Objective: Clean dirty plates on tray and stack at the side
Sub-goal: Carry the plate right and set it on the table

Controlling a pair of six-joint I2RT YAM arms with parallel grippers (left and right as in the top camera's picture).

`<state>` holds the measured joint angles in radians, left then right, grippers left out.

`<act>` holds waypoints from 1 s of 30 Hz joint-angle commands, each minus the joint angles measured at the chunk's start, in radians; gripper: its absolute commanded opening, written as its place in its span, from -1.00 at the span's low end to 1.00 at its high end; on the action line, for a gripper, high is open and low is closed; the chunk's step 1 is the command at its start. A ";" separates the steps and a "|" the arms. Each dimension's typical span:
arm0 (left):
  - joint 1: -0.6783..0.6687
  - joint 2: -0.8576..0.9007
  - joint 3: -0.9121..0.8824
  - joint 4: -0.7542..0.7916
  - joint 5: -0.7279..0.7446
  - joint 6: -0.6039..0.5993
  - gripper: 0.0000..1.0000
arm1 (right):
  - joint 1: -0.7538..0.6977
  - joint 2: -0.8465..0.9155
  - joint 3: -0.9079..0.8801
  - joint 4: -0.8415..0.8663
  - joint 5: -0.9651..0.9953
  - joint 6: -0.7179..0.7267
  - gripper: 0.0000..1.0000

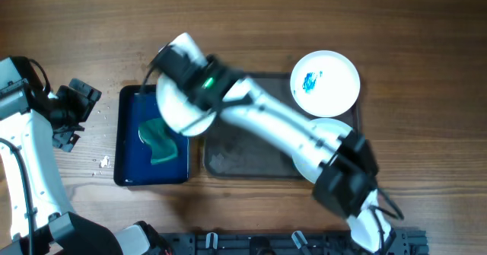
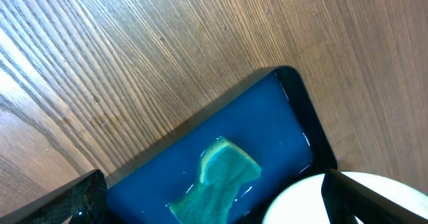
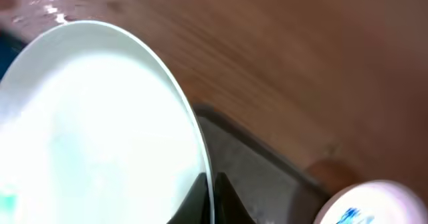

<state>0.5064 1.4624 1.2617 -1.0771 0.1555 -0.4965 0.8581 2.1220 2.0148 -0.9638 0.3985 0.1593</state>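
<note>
Right end effector [image 3: 210,200] is clamped on the rim of a white plate [image 1: 181,112], held above the blue basin [image 1: 119,133] toward the table's left edge, beside the green sponge [image 1: 158,139]. Left end effector [image 1: 70,116] gapes open, empty. A blue-smeared plate [image 1: 326,82] sits on the tray [image 1: 243,152]

No readable text, label, brand or number in any view. Blue marks on smeared plate [image 1: 326,82], far right: shapeless smudge, not letters or digits.
</note>
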 commanded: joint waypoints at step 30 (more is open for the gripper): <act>-0.404 0.215 0.016 0.089 0.008 0.045 1.00 | -1.488 -0.227 -0.643 0.122 -0.466 0.299 -0.91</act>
<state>0.1036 1.6703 1.2617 -0.9771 0.1555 -0.4679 -0.6338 1.8961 1.4105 -0.8700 -0.0784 0.4004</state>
